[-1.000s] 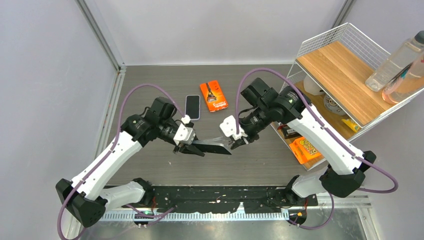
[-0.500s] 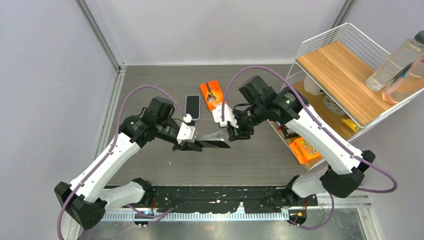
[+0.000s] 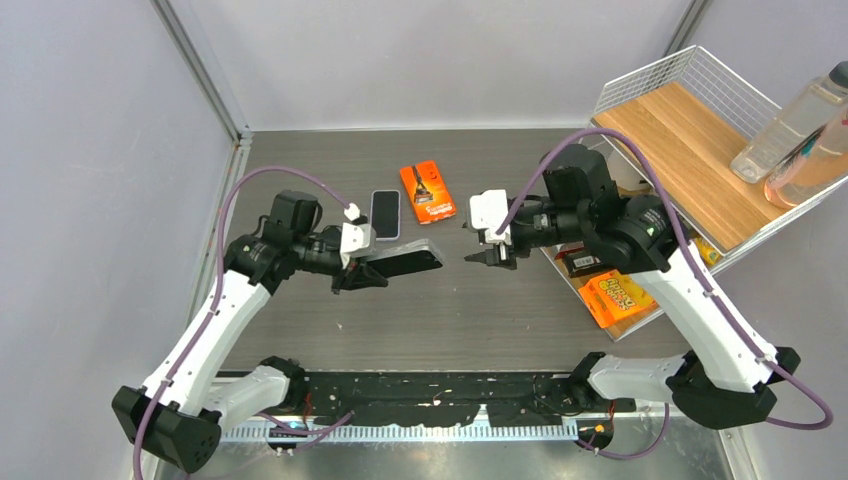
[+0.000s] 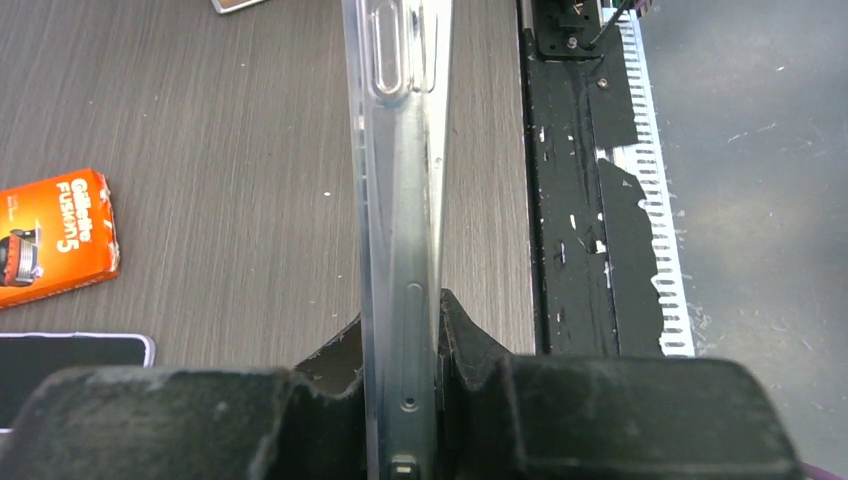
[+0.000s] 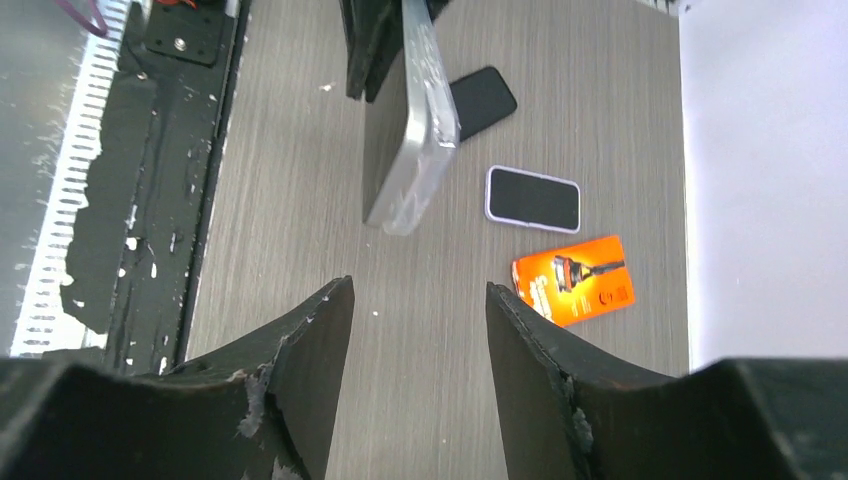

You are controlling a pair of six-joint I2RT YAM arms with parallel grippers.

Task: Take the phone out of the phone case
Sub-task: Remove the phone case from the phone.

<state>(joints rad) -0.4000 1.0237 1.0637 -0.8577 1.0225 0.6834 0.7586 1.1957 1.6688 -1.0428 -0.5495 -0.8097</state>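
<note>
A dark phone (image 3: 408,259) in a clear case (image 4: 398,120) hangs above the table, held edge-up. My left gripper (image 3: 362,274) is shut on its near end, with one black finger pressed on each face (image 4: 400,312). The phone's grey side rail (image 4: 408,380) shows inside the clear shell. In the right wrist view the cased phone (image 5: 415,130) points toward my right gripper (image 5: 418,290). That gripper (image 3: 478,246) stands open and empty, a short gap to the right of the phone's free end.
A second phone (image 3: 385,213) with a pale rim lies flat on the table behind. An orange razor box (image 3: 427,191) lies next to it. A wire shelf (image 3: 690,140) with bottles and orange packets (image 3: 612,296) stands at the right. A black base strip (image 4: 570,200) runs along the near edge.
My right gripper has opened, let go of the phone's free end and drawn up and back. The left arm has swung the cased phone back and leftward.
</note>
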